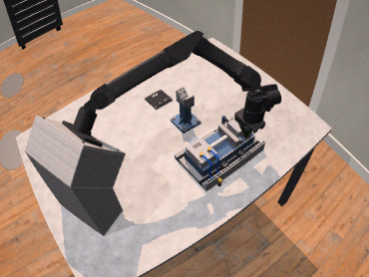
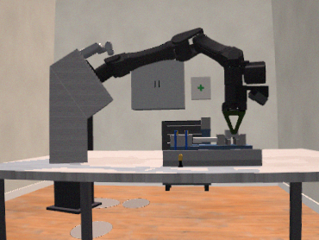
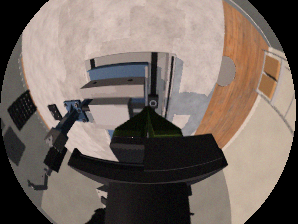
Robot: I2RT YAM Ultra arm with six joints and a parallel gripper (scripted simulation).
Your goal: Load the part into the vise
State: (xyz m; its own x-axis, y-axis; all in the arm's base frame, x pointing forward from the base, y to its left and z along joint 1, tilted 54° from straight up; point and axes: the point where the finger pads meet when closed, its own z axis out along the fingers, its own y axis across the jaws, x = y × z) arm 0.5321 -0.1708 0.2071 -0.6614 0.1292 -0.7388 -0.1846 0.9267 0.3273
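Note:
My gripper (image 2: 234,131) (image 3: 147,109) is shut and holds nothing, pointing straight down, its tips low at the vise. A grey block (image 2: 234,137) (image 3: 112,108), which looks like the part, sits between the fixed jaw (image 2: 242,139) (image 3: 112,90) and the moving jaw (image 2: 222,139). It seems to lie along the fixed jaw. My fingertips are just beyond its right-hand end in the wrist view. Its slot and underside are hidden, and I cannot make out the work stop or whether the far end touches it. The infeed plate (image 1: 159,99) carries no block.
The V-block (image 1: 183,95) (image 2: 205,123) stands on a blue post behind the vise. The air cylinder's housing (image 1: 195,149), with blue hoses, is at the robot-base end. A long grey rail (image 2: 211,158) runs along the vise's front. The robot's slanted pedestal (image 1: 75,164) stands at the left.

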